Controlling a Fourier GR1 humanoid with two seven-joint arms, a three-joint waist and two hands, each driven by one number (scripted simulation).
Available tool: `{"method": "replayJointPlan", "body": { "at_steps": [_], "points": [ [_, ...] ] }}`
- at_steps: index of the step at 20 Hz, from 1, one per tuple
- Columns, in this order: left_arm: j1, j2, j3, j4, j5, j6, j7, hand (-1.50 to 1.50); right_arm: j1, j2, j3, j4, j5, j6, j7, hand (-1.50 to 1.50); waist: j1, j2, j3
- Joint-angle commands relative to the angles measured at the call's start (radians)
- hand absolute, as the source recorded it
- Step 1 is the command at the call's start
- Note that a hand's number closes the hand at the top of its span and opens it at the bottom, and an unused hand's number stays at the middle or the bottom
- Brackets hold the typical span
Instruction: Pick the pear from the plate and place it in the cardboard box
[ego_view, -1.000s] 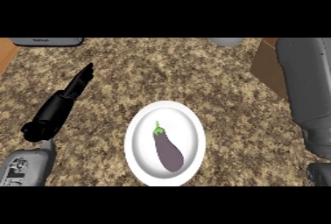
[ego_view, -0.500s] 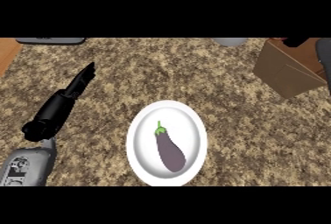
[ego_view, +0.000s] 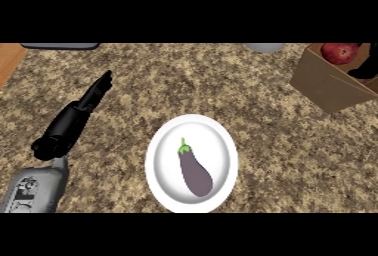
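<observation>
Head view: our left hand (ego_view: 71, 120) shows at the frame's left over the speckled brown stone counter (ego_view: 221, 85), its fingers straight and holding nothing. At lower centre, a white round plate (ego_view: 166, 150) carries a purple aubergine (ego_view: 196, 172). In the upper right, a red rounded fruit (ego_view: 339, 51) is at the opening of the brown cardboard box (ego_view: 325, 85). Our right hand (ego_view: 365, 65) is a black shape at the right edge, over the box; we cannot tell whether it is open or closed.

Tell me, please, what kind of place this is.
Most likely a kitchen: a speckled stone counter, a white plate holding an eggplant, and a cardboard box with a red fruit at its opening.
</observation>
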Motion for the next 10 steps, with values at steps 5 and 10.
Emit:
{"method": "replayJointPlan", "body": {
  "at_steps": [5, 10],
  "points": [
    [0.013, -0.018, -0.015, 0.004, -0.015, 0.006, -0.010, 0.00, 0.009, -0.017, -0.035, 0.068, -0.057, 0.055, -0.249, -1.50, 0.002, -0.002, 0.001],
    [0.029, 0.008, 0.001, -0.008, 0.000, -0.015, 0.009, 0.00, -0.047, -0.013, -0.323, 0.031, -0.337, -0.047, -0.311, -1.50, -0.004, -0.007, 0.005]
  ]
}}
